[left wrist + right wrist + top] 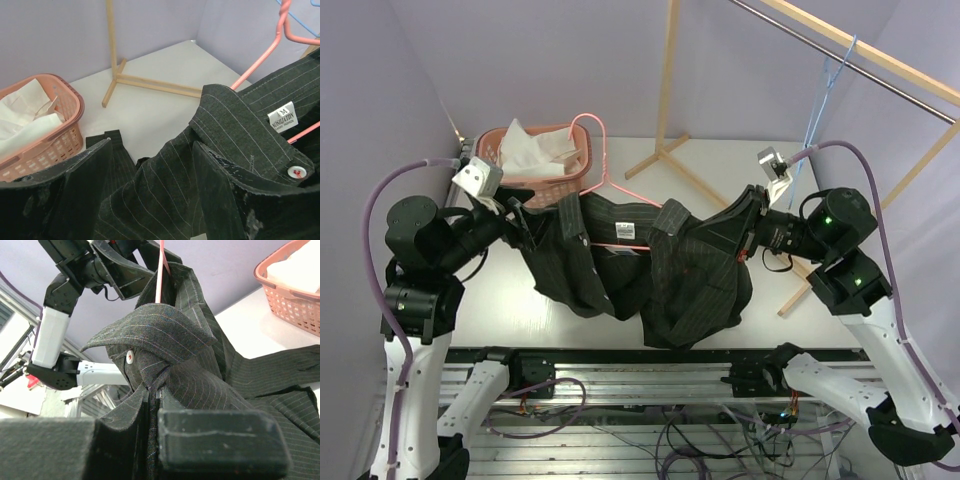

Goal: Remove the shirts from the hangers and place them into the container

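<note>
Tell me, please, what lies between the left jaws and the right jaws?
The dark pinstriped shirt, on the pink hanger, spans that stretch, as the top view shows; the right jaws are shut on it.

This looks like a robotics lab booth: plain lilac walls (520,60) close around a white table (495,300), and loose cables (670,430) hang under its metal frame (640,372).

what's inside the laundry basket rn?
A crumpled white shirt fills the salmon laundry basket and rises past its rim. The basket floor, and anything lying beneath the shirt, is covered and cannot be seen.
</note>
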Controlling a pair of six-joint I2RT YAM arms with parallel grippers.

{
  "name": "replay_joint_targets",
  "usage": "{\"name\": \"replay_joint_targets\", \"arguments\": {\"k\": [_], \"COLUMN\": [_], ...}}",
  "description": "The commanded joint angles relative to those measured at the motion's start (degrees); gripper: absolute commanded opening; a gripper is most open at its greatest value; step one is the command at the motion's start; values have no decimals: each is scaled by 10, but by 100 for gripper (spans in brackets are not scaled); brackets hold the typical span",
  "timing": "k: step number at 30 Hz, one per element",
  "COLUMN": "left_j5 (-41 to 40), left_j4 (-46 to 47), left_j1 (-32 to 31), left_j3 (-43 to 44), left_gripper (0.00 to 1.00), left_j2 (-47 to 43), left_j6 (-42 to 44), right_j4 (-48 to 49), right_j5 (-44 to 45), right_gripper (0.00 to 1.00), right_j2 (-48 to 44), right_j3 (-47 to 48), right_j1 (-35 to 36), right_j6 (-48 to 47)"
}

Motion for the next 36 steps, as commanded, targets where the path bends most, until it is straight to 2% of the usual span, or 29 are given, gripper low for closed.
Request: {"name": "replay_joint_targets", "arguments": {"k": [1,7,11,12,13,14,16,19,21,22,24,26,27,28,29,31,36], "left_j5": [10,10,-17,-22,-27,-33,-50,-94,-149,-182,-237,-282,-303,-319,-336,-361,-379], "left_j4": [-1,16,17,20,22,23,21,21,20,17,11,9,9,10,10,8,-15], "left_j1": [-3,-3,-14,-17,-21,-24,-35,-54,-67,-73,-80,-82,-82,-82,-82,-82,-82], "left_j3": [-8,-29,-32,-33,-33,-33,-30,-35,-41,-44,-48,-51,-53,-53,-51,-42,21], "left_gripper": [76,73,67,64,55,42,10,7,7,7,7,7,7,7,7,7,7], "left_j2": [5,23,41,45,49,54,64,71,67,63,52,34,23,12,1,-18,-23], "left_j6": [3,-1,12,15,16,19,26,41,52,59,71,78,80,82,83,85,84], "right_j4": [55,90,97,100,102,104,104,81,25,-16,-92,-145,-163,-178,-189,-204,-177], "right_j5": [-12,-29,-35,-36,-36,-37,-36,-21,13,40,91,136,154,173,202,241,281], "right_gripper": [0,0,0,0,0,0,0,0,0,4,24,35,44,59,68,72,73], "right_j2": [-1,7,12,13,14,16,18,26,39,49,72,91,100,107,111,117,107], "right_j3": [17,13,12,11,8,7,5,13,36,55,93,123,134,144,150,157,136], "right_j1": [2,1,1,1,1,1,1,1,1,2,1,1,1,1,1,1,2], "right_j6": [12,40,47,50,52,54,55,46,20,-2,-46,-81,-97,-111,-128,-156,-212]}}
